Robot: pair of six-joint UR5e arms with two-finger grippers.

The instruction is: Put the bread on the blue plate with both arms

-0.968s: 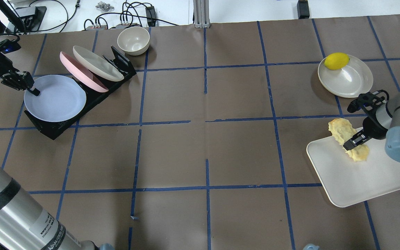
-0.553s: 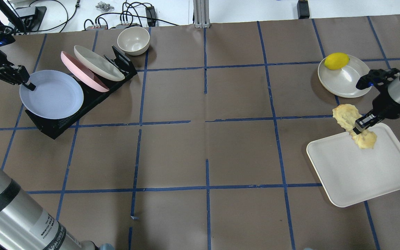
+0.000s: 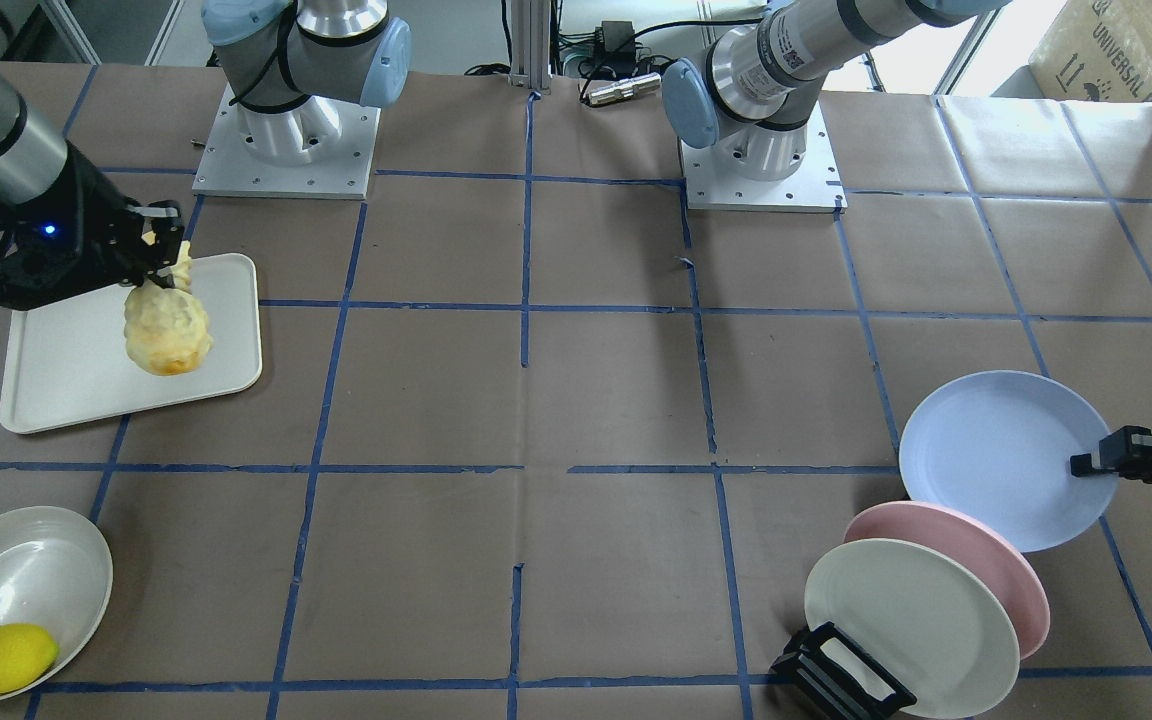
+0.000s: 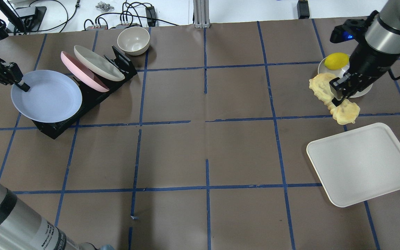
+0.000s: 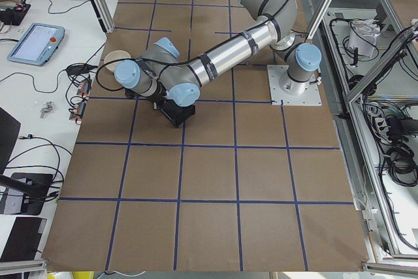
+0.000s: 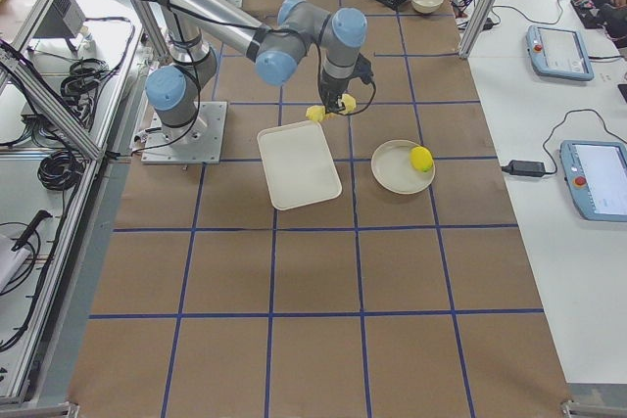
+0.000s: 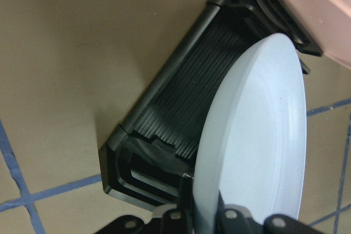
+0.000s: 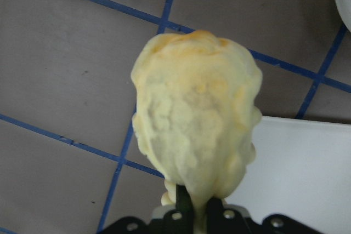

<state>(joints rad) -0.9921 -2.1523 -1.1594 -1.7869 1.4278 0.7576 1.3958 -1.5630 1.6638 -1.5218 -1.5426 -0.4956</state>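
Observation:
The bread (image 4: 346, 113), a bumpy golden-yellow loaf, hangs in my right gripper (image 4: 338, 93), which is shut on its middle. It is held in the air past the white tray's far edge, beside the lemon plate. The right wrist view shows the bread (image 8: 197, 130) hanging from the shut jaws over the brown table. My left gripper (image 4: 21, 86) is shut on the left rim of the blue plate (image 4: 47, 95) and holds it tilted over the front end of the black rack. The left wrist view shows the plate (image 7: 258, 135) edge-on between the jaws.
The black rack (image 4: 92, 95) holds a pink plate (image 4: 82, 74) and a cream plate (image 4: 97, 62). A cream bowl (image 4: 133, 40) stands behind it. A lemon (image 4: 336, 60) lies on a white plate (image 3: 26, 560). The white tray (image 4: 363, 163) sits at the near right.
My right gripper has lifted the bread off the white tray and carried it toward the table's far side. My left gripper has drawn the blue plate leftward along the rack.

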